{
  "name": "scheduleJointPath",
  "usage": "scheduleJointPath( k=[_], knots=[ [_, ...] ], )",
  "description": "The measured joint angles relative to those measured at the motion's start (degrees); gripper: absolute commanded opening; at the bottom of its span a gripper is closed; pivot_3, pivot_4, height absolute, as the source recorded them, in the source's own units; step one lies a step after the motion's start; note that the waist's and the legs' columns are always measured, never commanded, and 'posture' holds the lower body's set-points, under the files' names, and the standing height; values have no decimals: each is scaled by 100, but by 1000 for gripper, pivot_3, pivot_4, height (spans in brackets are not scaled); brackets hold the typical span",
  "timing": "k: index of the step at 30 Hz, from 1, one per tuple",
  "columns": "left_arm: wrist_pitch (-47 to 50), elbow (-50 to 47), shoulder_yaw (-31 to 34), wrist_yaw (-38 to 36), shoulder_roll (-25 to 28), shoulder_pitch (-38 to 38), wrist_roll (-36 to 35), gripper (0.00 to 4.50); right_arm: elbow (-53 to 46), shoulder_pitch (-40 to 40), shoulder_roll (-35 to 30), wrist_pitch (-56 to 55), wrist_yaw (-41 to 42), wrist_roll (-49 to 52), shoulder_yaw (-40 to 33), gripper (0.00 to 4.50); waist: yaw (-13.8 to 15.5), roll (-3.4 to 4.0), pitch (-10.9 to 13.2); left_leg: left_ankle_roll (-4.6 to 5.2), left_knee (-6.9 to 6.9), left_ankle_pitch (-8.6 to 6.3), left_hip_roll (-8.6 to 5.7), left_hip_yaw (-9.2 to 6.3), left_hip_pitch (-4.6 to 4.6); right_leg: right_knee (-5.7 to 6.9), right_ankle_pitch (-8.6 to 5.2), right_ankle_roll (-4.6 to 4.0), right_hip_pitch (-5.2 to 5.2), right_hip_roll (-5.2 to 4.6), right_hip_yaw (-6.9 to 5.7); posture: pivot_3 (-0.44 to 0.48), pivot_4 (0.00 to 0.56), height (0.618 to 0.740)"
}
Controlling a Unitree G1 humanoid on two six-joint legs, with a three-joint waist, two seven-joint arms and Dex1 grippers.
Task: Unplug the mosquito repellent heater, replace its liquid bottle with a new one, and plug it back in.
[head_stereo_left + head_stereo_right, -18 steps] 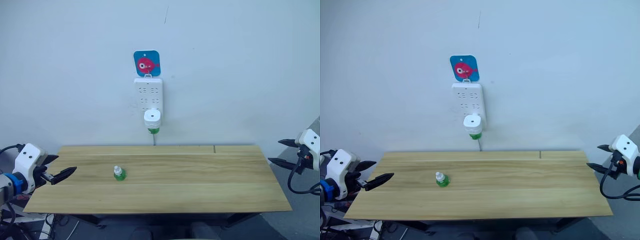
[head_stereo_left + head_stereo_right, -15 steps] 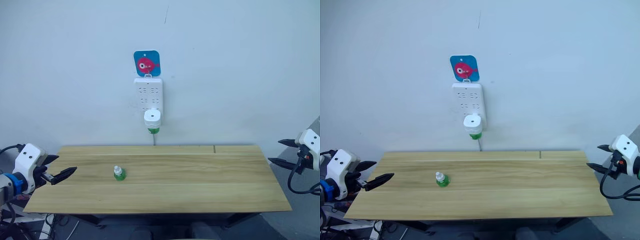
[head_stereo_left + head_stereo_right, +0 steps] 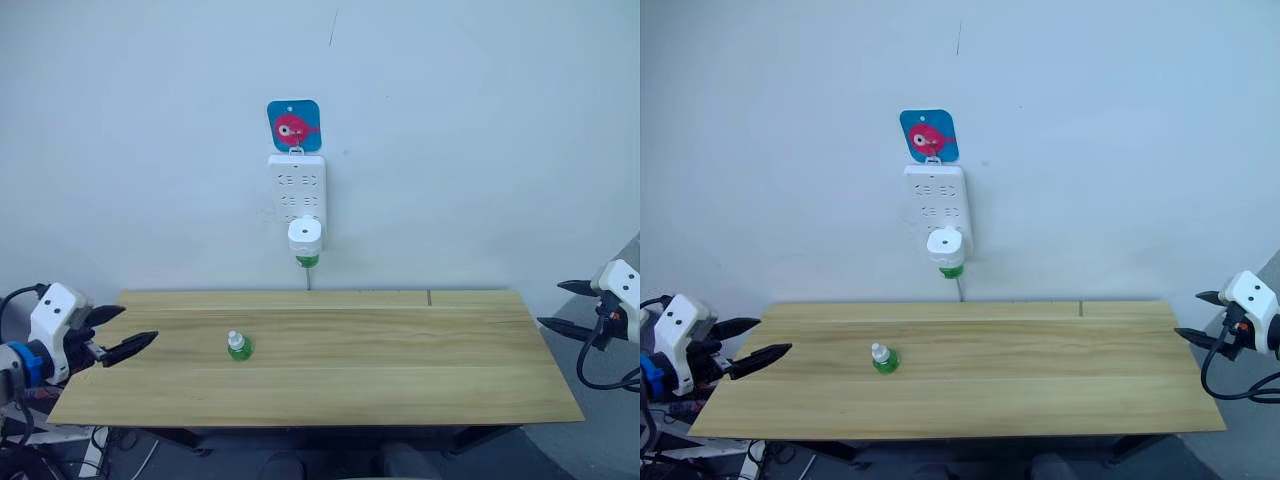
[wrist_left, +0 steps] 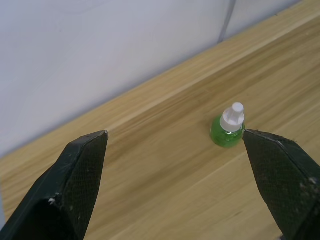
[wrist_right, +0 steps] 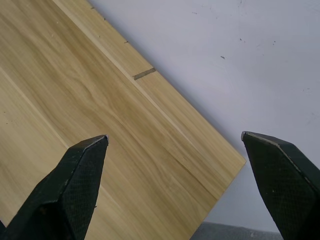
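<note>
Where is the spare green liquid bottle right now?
The green bottle stands upright on the wooden table, left of centre, nearer the left gripper.

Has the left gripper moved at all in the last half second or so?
Yes, slightly. The left gripper has shifted a little up and inward along the wooden table's left edge, while the green bottle stayed put.

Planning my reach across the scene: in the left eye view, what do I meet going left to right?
left gripper → green bottle on the table → mosquito repellent heater plugged into the power strip on the wall → right gripper.
</note>
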Motion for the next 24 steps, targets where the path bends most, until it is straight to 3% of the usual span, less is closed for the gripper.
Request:
scheduleJointPath(
  k=[10,17,24],
  knots=[
    [-375,210,-1,155,-18,-85,33,4500,0,5,-5,-1,-2,0,-1,4462,2,2,22,0,0,0,1,0,0,1,2,3,0,0,-1,36,26,740],
    [1,216,34,-97,-28,-334,-431,4500,-161,193,-4,6,-39,35,-31,4462,-41,3,49,0,1,0,0,0,0,2,2,4,1,0,-2,-3,40,740],
    [78,373,16,-178,-7,-684,-471,4500,-1295,866,97,376,-204,355,-367,4462,-155,3,118,0,0,-1,2,-2,-3,2,10,17,-2,2,-2,-80,83,740]
  ],
)
